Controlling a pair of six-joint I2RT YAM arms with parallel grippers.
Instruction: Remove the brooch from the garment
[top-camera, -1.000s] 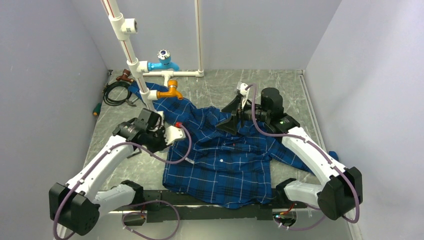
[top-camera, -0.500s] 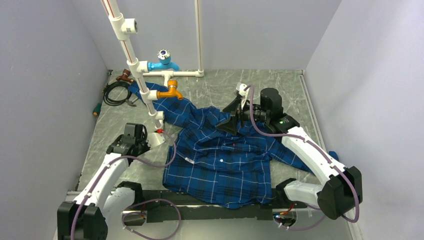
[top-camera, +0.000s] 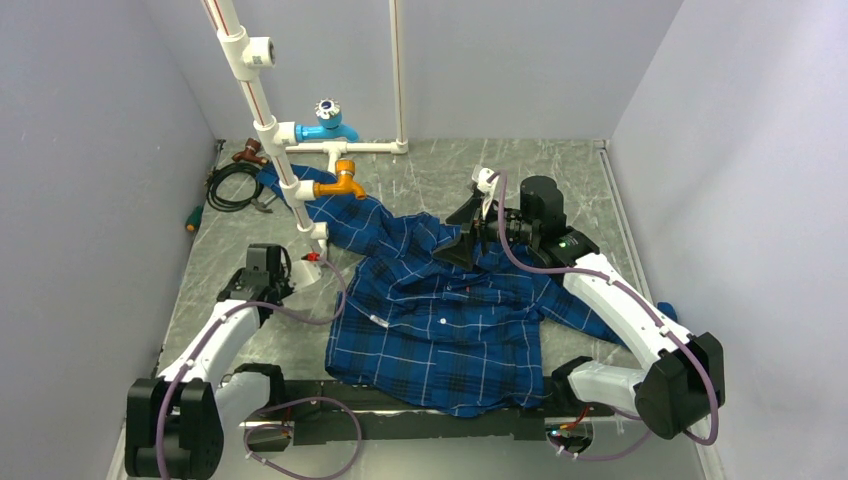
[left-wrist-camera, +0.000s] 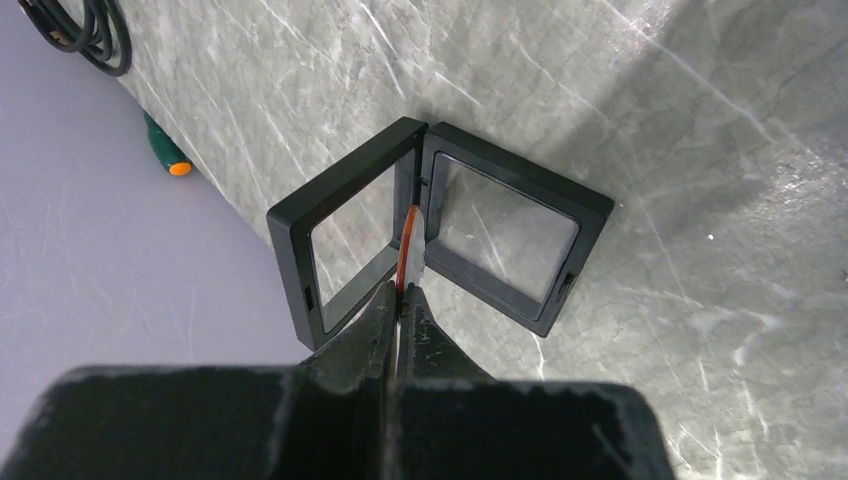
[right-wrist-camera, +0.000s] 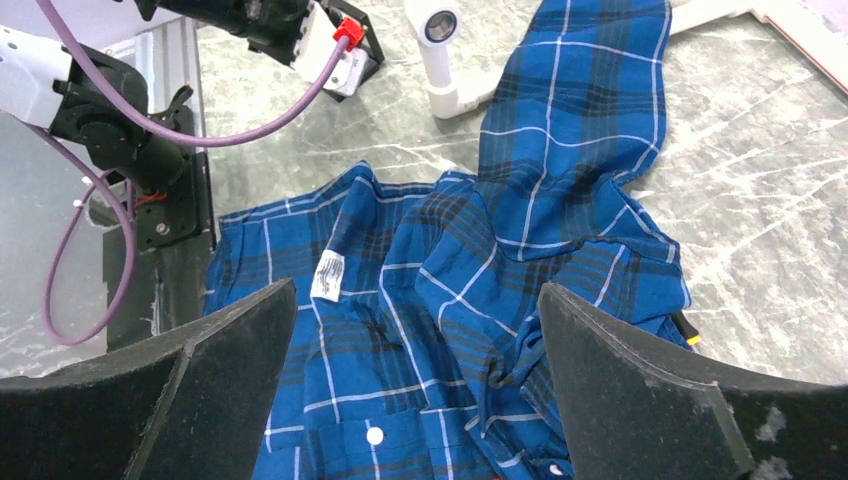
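Observation:
The garment, a blue plaid shirt, lies crumpled in the middle of the table and fills the right wrist view. My left gripper is off the shirt, to its left. It is shut on the brooch, a thin disc seen edge-on with an orange-red rim. It holds the brooch just above an open black hinged case on the bare table. My right gripper is wide open and empty, hovering over the shirt's upper part.
A white pipe frame with a blue valve and an orange fitting stands at the back left, over a shirt sleeve. A black cable coil and a green-handled screwdriver lie far left. A white label is on the shirt.
My left arm has drawn back leftward off the shirt's left edge and now sits over the black case on the bare table. The right arm and the shirt have not moved.

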